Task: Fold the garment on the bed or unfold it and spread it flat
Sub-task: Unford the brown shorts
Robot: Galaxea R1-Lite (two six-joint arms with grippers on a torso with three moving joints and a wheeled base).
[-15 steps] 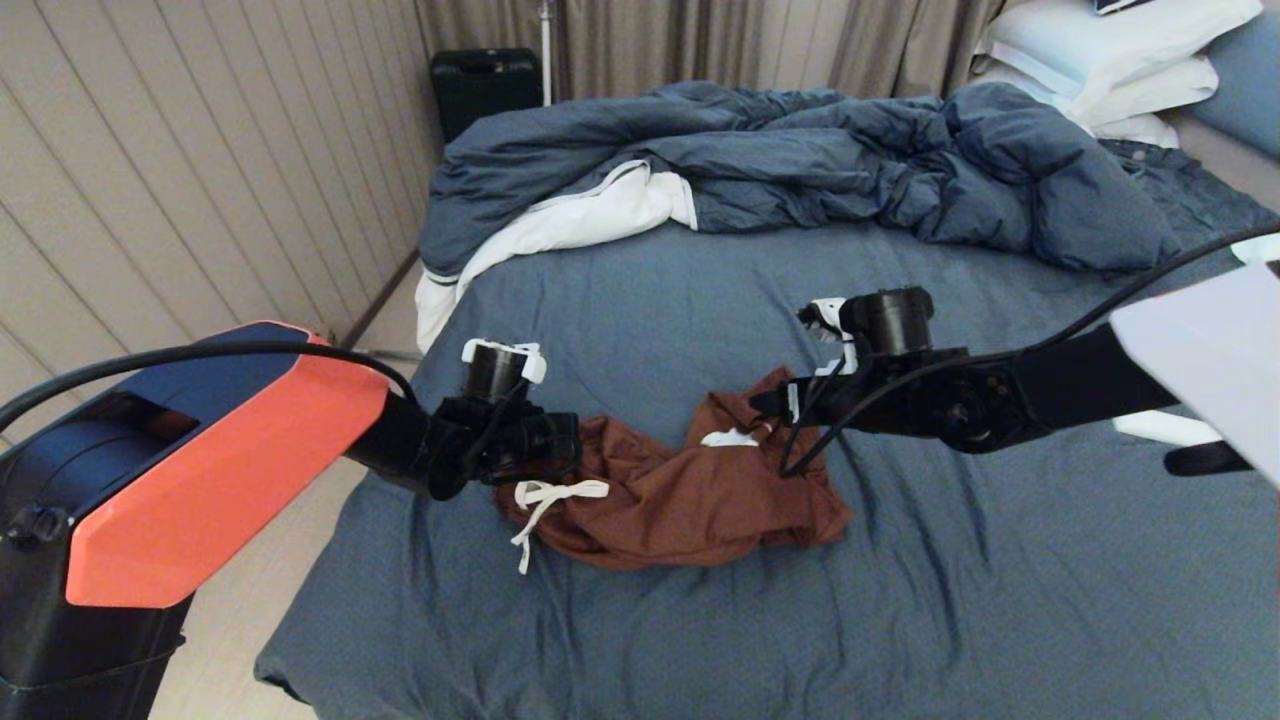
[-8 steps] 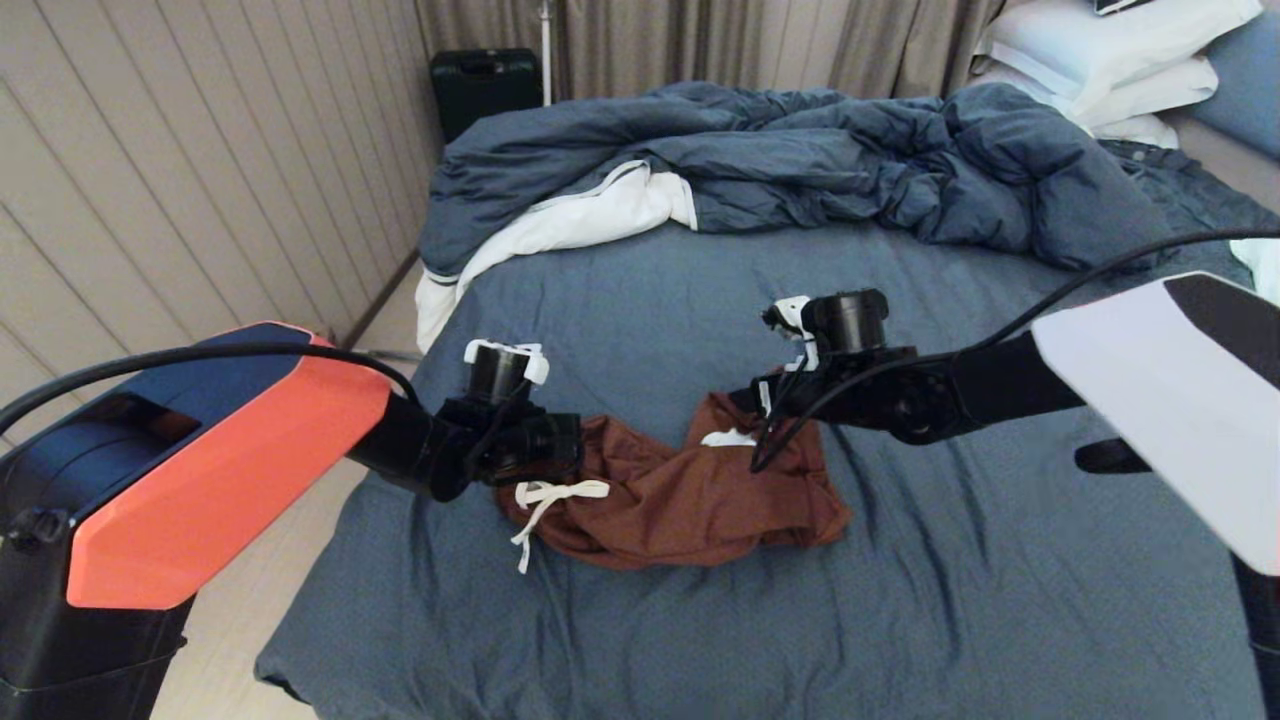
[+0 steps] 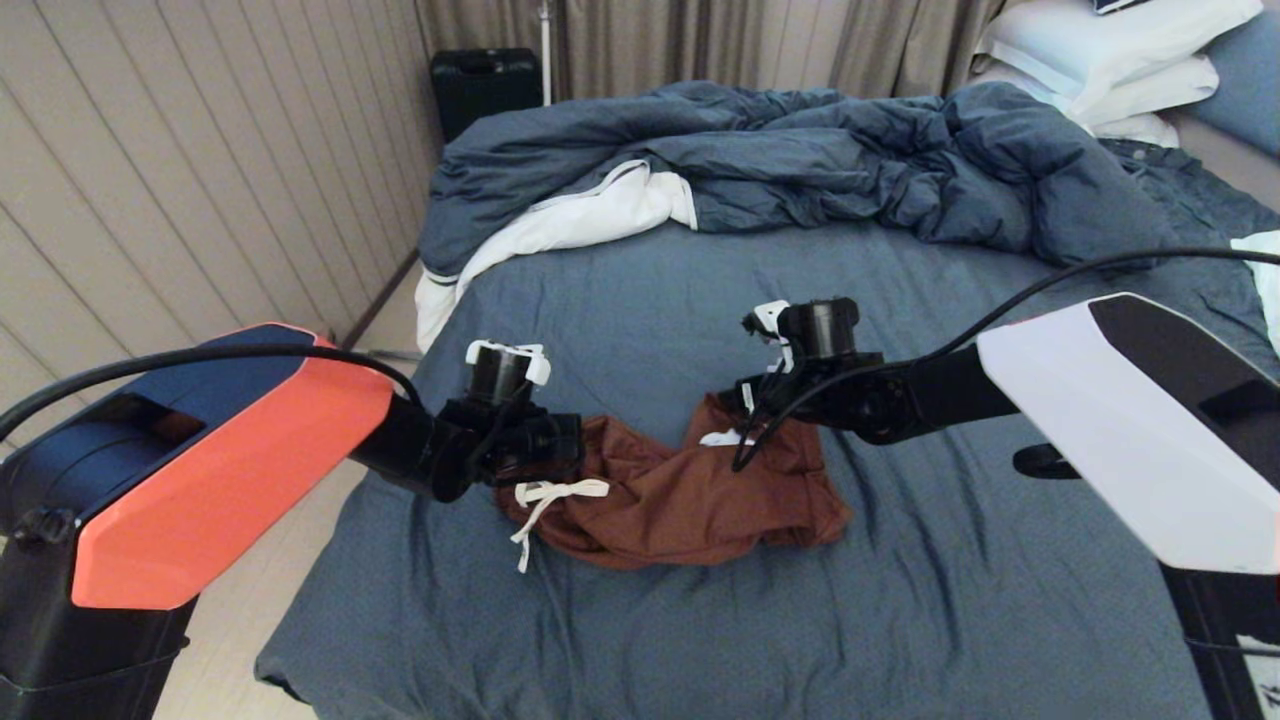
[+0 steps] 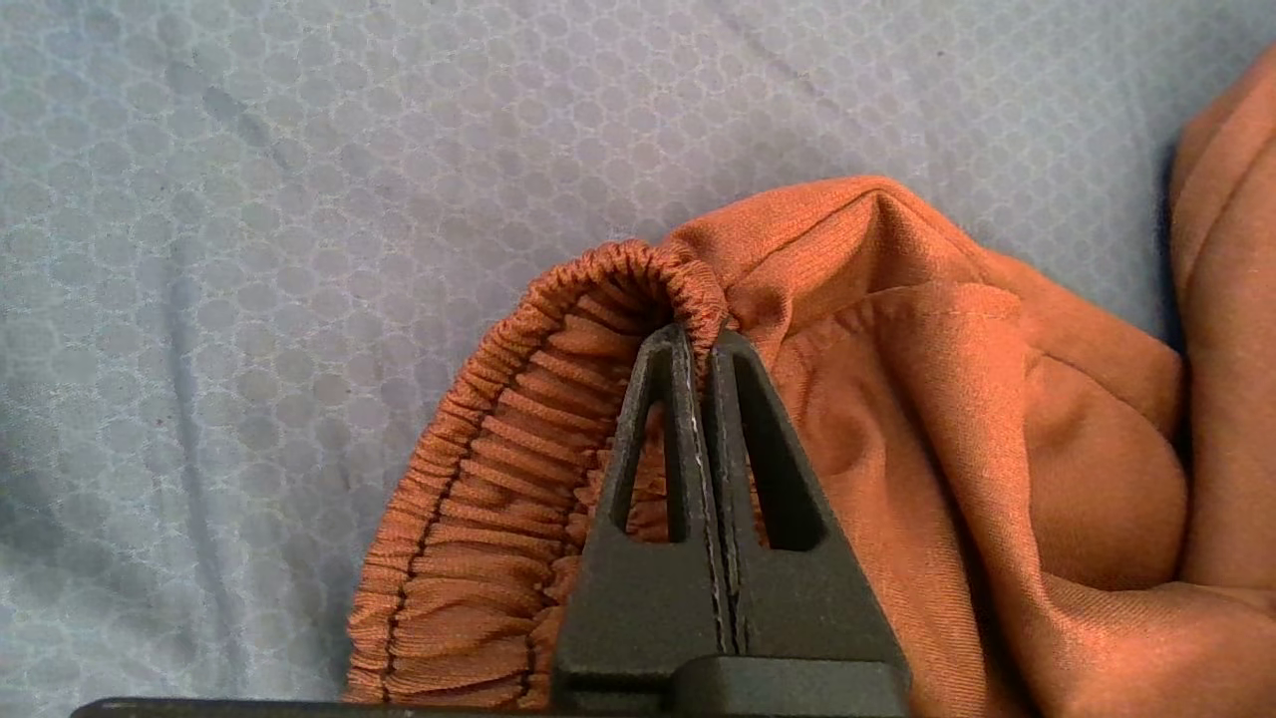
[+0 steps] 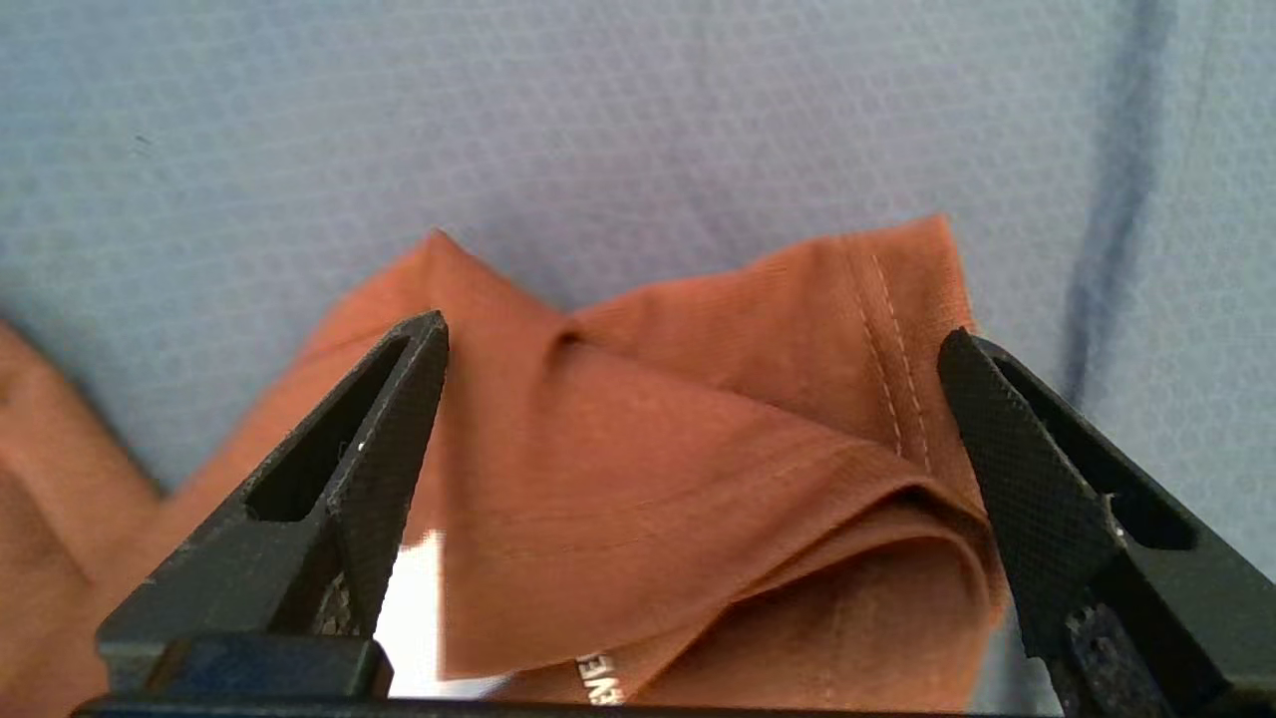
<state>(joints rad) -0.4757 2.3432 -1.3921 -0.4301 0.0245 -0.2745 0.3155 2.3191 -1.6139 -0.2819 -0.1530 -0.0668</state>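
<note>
The left gripper [image 4: 698, 344] pinches the elastic waistband of the one garment [image 3: 680, 495], the right gripper [image 5: 688, 349] hangs wide open above a folded leg hem, both on the one bed [image 3: 640, 300] with two pillows [image 3: 1100, 50].

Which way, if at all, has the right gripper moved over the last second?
Yes. The open right gripper has shifted left in the head view, further over the rust-brown fabric shorts, towards the shut left gripper.

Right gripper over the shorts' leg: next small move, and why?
Probably lower the right gripper and close on the folded leg hem of the shorts. It is open, straddling the hem, while the left gripper is shut on the waistband; the shorts lie bunched on the bed.
</note>
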